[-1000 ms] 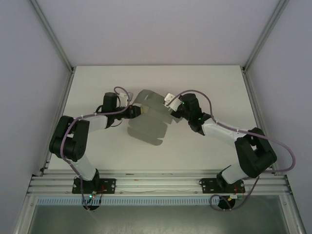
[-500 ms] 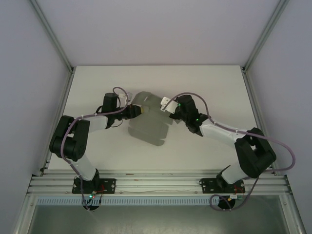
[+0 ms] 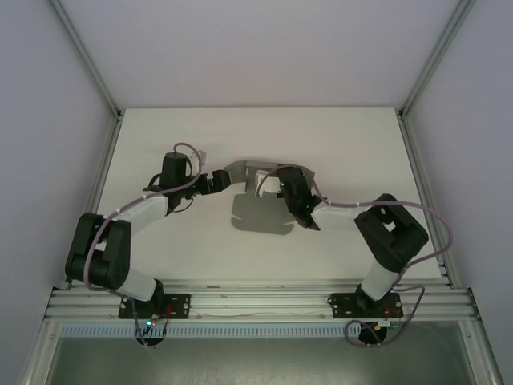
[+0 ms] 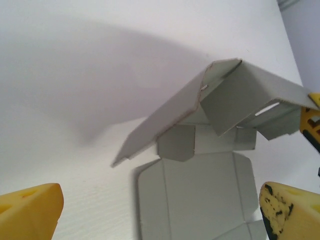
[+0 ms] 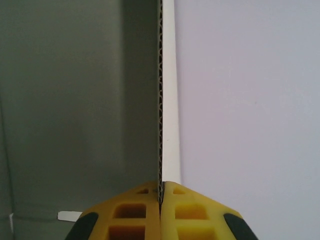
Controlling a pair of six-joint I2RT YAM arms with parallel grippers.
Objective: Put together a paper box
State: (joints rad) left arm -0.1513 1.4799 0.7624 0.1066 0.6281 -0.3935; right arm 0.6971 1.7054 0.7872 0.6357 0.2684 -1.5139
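Letting go, the left gripper [image 3: 219, 179] now has its jaws wide apart; the right gripper [image 5: 161, 191] pinches the grey thin cardboard sheet [image 3: 260, 215].

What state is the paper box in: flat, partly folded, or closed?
Partly folded. On the paper box, far panels stand up and bend over; the near panel lies flat on the table.

left gripper [image 4: 160, 215] jaws spread wide, right gripper [image 5: 161, 192] jaws clamped tight, both reaching inward
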